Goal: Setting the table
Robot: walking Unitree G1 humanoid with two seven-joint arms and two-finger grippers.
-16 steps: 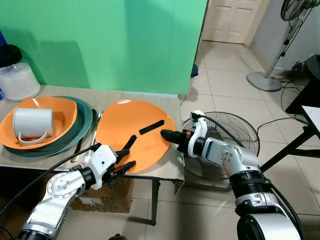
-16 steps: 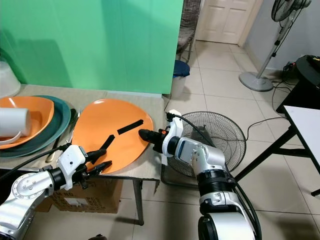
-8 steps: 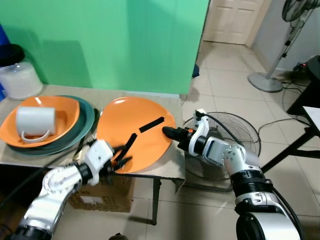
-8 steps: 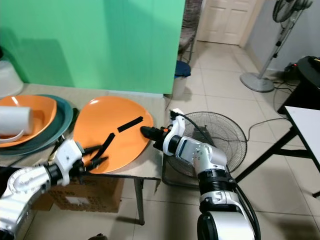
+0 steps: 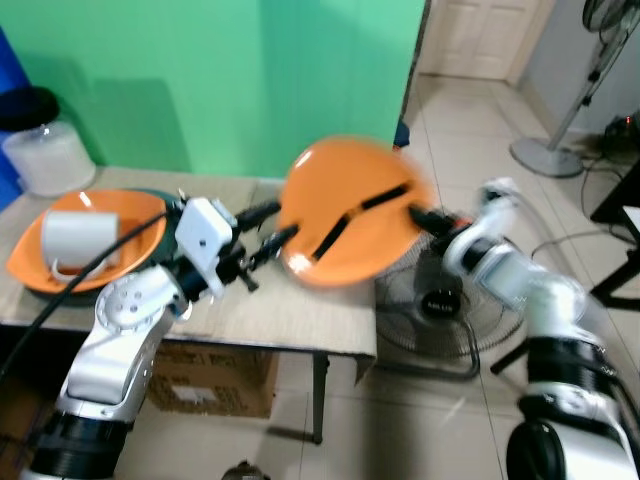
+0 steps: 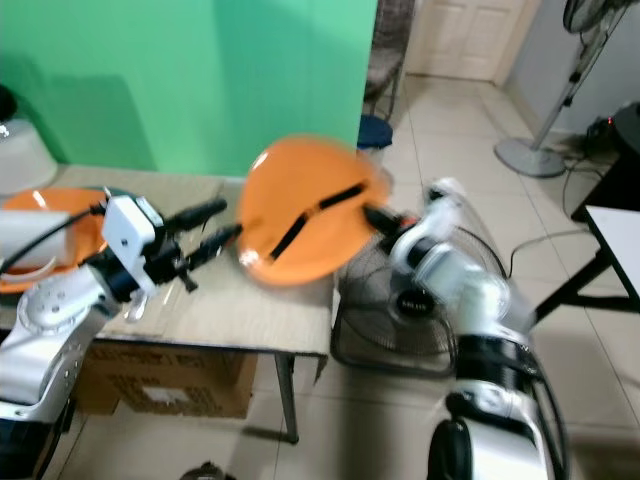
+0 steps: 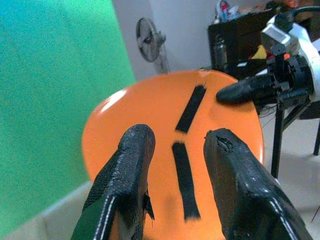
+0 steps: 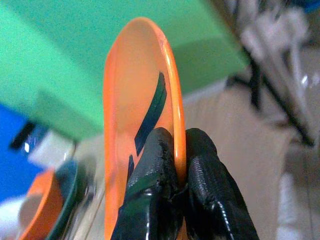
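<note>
An orange plate (image 5: 350, 215) with two black strips on it hangs tilted in the air above the table's right end. My right gripper (image 5: 415, 212) is shut on its right rim; the right wrist view shows both fingers (image 8: 200, 165) pinching the edge. Raised at the plate's left edge, my left gripper (image 5: 268, 225) is open, and its two fingers (image 7: 127, 165) stand apart before the plate's face (image 7: 165, 125). I cannot tell whether they touch it. The right arm and the plate are blurred.
A white mug (image 5: 75, 235) lies in an orange bowl (image 5: 130, 215) stacked on a dark green plate at the left end of the table (image 5: 280, 320). A lidded jar (image 5: 45, 150) stands behind. A floor fan (image 5: 440, 300) lies beside the table, a cardboard box (image 5: 215, 375) under it.
The orange plate has come up off the table and tilted, carried by my right gripper. My left gripper has risen from the table's front edge to the plate's left edge.
</note>
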